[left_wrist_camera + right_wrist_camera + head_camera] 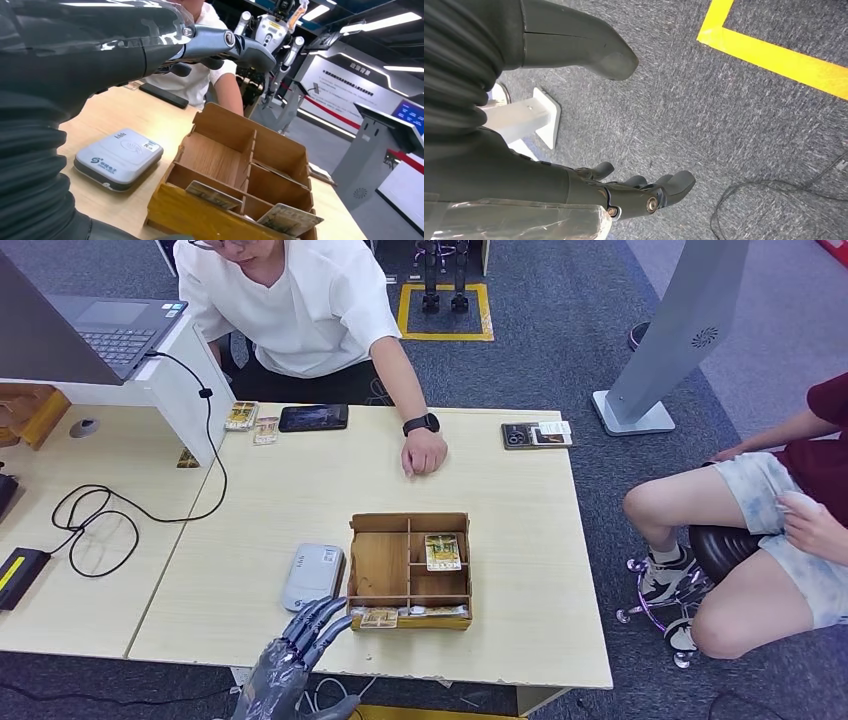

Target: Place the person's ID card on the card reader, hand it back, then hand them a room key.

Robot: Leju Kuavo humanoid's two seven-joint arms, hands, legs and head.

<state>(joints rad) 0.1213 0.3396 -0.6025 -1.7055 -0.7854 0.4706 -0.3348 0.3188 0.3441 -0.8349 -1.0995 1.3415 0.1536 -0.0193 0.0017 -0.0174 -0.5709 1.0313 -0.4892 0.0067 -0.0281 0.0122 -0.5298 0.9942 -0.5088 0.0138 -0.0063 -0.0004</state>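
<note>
My left hand (298, 645) hovers over the table's near edge, fingers stretched out and holding nothing. Its fingertips (325, 612) sit just short of the grey card reader (313, 576) and the front left corner of the wooden divided box (379, 565). One card (442, 551) lies in a right compartment, and more cards (380, 618) stand in the front slot. In the left wrist view the fingers (220, 47) reach above the reader (119, 157) and the box (220, 155). The person's hand (424, 453) rests on the table. My right hand (634, 192) hangs over the carpet, holding nothing.
Two cards (241, 416) and a dark phone (313, 418) lie at the table's far edge near the person. A face-down phone with cards on its back sits at the far right. A laptop (115, 328) on a white stand and looped cable (100, 525) occupy the left. Another person (770, 530) sits at the right.
</note>
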